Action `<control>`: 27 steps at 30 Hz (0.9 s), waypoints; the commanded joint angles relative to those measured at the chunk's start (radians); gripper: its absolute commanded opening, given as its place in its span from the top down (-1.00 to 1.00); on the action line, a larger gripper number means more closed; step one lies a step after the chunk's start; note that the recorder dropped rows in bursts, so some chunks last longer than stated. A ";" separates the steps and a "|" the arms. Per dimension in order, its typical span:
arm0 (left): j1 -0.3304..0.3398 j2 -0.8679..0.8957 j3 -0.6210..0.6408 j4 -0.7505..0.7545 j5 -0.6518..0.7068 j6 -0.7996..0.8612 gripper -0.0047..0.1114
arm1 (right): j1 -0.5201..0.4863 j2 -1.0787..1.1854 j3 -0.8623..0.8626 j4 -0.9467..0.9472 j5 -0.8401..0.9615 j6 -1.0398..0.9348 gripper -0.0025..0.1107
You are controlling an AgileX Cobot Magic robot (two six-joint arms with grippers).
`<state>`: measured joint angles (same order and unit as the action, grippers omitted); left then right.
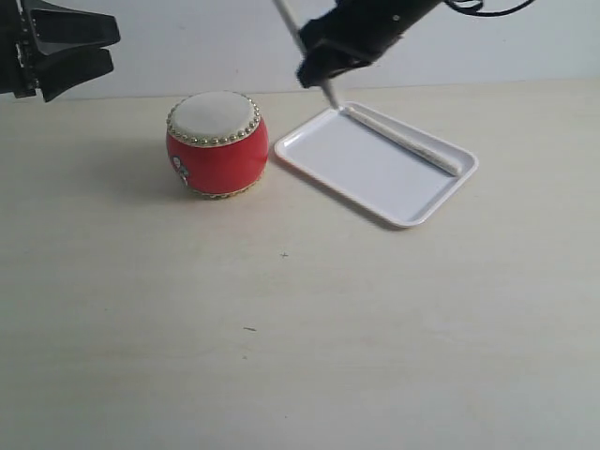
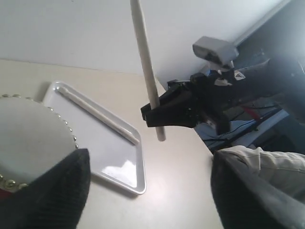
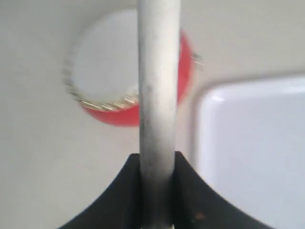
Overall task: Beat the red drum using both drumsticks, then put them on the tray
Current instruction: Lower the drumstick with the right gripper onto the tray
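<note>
toward the tabletop's far edge sits the tray, right of middle, the drum upright just beside it. over the far edge at the left hangs the left gripper, jaws apart, empty. the right gripper clamps its jaws on one tilted stick above the tray's far corner; the other stick lies along the tray's far rim.

Both grippers are matte black: the left gripper has two angular, wedge-shaped fingers, the right gripper a blocky head. A black cable loops to the right of the right arm, whose wrist carries a small grey camera.
</note>
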<state>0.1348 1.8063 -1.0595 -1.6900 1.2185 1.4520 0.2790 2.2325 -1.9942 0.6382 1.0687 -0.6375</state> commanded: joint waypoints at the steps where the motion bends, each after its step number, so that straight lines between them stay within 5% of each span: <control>1: 0.014 -0.003 0.001 0.003 0.003 -0.007 0.10 | -0.017 -0.005 -0.009 -0.388 -0.009 0.186 0.96; 6: 0.014 -0.003 0.001 0.040 0.003 0.030 0.91 | -0.017 0.018 -0.009 -0.467 0.027 0.196 0.96; 11: 0.014 -0.023 0.001 0.072 -0.006 0.034 0.92 | -0.017 0.064 -0.007 -0.517 0.071 0.194 0.96; 19: 0.005 -0.141 0.052 0.090 -0.234 0.033 0.92 | -0.007 0.140 -0.007 -0.556 0.095 0.194 0.96; 27: -0.131 -0.277 0.091 0.142 -0.523 0.035 0.92 | 0.038 0.195 -0.011 -0.684 0.130 0.194 0.96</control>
<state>0.0516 1.5671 -0.9771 -1.5722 0.7764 1.4804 0.3029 2.4203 -1.9942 0.0000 1.1810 -0.4471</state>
